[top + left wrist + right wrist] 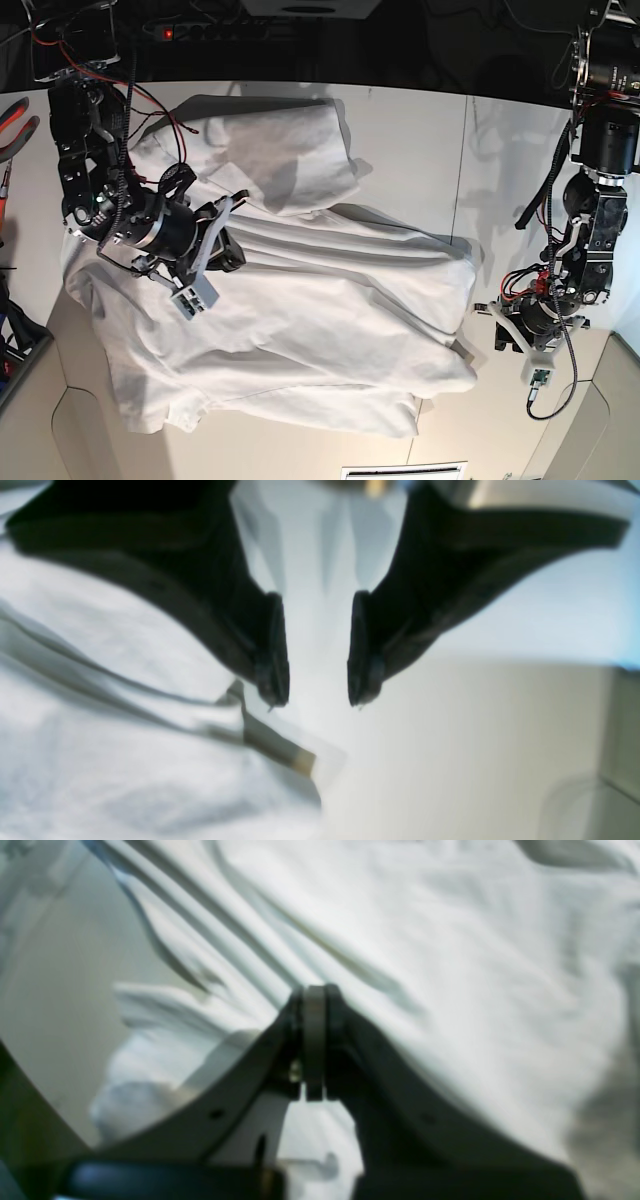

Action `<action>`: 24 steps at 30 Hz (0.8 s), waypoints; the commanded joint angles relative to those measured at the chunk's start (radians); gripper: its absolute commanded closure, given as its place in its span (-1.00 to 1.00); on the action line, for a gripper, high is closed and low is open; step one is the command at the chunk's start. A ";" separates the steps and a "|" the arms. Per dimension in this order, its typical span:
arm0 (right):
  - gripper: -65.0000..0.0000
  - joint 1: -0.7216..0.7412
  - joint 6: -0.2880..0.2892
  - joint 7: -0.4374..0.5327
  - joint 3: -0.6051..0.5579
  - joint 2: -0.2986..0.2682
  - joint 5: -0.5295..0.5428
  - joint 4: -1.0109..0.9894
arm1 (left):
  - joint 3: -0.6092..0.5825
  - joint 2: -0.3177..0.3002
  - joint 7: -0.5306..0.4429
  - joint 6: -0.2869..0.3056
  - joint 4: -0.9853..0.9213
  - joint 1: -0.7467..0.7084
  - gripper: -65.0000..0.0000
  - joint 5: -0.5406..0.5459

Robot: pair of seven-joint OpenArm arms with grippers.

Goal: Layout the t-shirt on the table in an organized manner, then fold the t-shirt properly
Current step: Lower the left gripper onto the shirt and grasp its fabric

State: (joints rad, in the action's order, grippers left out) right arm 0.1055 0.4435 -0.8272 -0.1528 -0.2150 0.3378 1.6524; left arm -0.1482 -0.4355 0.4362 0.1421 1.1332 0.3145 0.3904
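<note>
Here we see the matte white table with the wrinkled white t-shirt spread across it. The right gripper hangs shut, empty, above the shirt; the left gripper hangs parted, empty, beside the shirt's edge.

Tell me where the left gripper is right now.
In the base view, the left gripper hangs open at the right, just beyond the t-shirt edge, over the table.
</note>
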 commanded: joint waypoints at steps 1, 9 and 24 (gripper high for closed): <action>0.87 0.015 0.002 0.023 0.005 0.016 0.010 0.006 | 0.015 0.006 -0.023 0.001 -0.024 0.031 0.28 0.023; 0.80 0.016 -0.083 0.076 0.005 0.045 -0.191 -0.161 | 0.231 0.110 -0.017 0.170 -0.258 0.099 0.28 0.185; 0.80 0.016 -0.171 0.124 0.005 0.016 -0.244 -0.328 | 0.287 0.204 0.024 0.211 -0.267 0.110 0.28 0.270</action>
State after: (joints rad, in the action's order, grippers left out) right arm 0.1139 0.2756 -0.6796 -0.1509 -0.1963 0.1040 1.3228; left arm 0.1360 -0.2195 0.4782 0.3416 0.8505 0.3965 0.6479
